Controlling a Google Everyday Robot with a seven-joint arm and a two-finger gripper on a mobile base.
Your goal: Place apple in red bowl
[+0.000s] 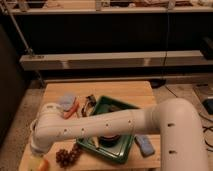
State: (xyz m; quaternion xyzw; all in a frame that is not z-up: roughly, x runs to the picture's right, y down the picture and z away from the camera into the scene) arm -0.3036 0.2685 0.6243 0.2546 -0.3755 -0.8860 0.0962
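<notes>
The apple [43, 164] lies at the table's front left corner, only its orange top showing at the bottom edge of the camera view. My gripper [34, 159] hangs low just left of it, under the white wrist joint [46, 131], and stands open with nothing held. The white forearm [105, 128] stretches from the right across the green tray [121, 107]. It covers most of the red bowl [108, 141], of which a sliver of the near rim shows below the arm.
A dark bunch of grapes [69, 156] lies right of the apple. A carrot [73, 110] and a pale blue object [66, 100] sit at the back left. A blue sponge [145, 145] lies right of the tray. Shelving runs behind the table.
</notes>
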